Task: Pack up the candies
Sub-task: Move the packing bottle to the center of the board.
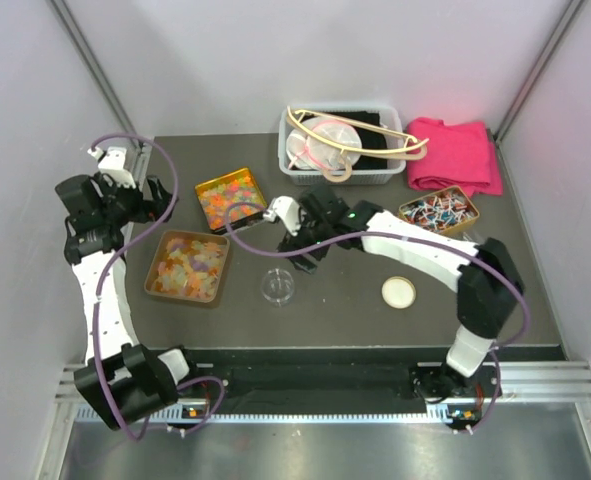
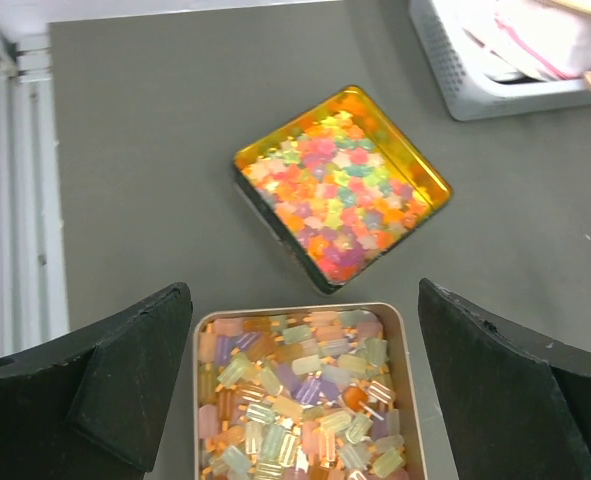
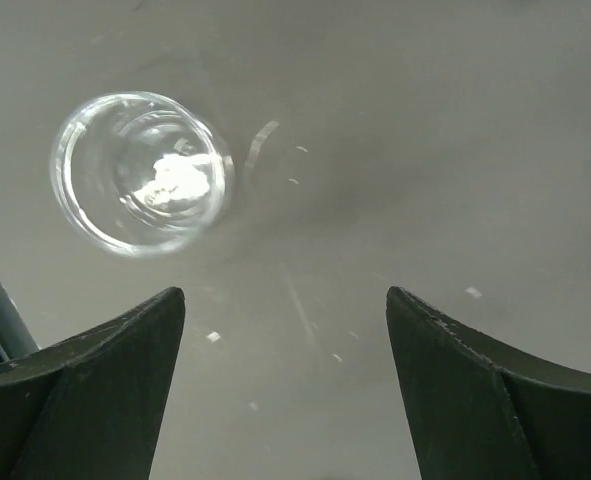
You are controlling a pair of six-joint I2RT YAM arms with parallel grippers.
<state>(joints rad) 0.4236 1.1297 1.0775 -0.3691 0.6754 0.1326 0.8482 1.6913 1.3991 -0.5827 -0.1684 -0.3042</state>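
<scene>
Quick rundown from where I'm standing: dark grey tabletop (image 1: 335,320), two arms bolted at the near edge.

The left gripper (image 2: 303,300) hangs over the left side of the table with its black fingers (image 2: 125,390) spread about as wide as they go, and there's nothing in them. Right below it sits a tan rectangular metal tin (image 2: 197,400) full of pastel translucent gummy candies (image 2: 295,400). Just past that, not touching it, is a shiny gold square tin (image 2: 430,175) turned at an angle and packed with brighter orange, pink and yellow gummy candies (image 2: 335,190). So the gummies are all in those two tins, over by the left arm.

The right arm reaches into the middle of the table. The right gripper (image 3: 285,300) has its fingers well apart too, holding nothing, with only bare table between them. A small clear round jar (image 3: 140,185) stands upright and uncovered just beside it, off to one side rather than between the fingers. A round white disc that looks like a lid (image 1: 399,292) lies flat further right, well apart from the jar.

At the back there's a white plastic basket (image 1: 375,176) with a pale hanger on top, a folded pink cloth (image 1: 455,155), and a third tin of twist-wrapped sweets (image 1: 475,210).
</scene>
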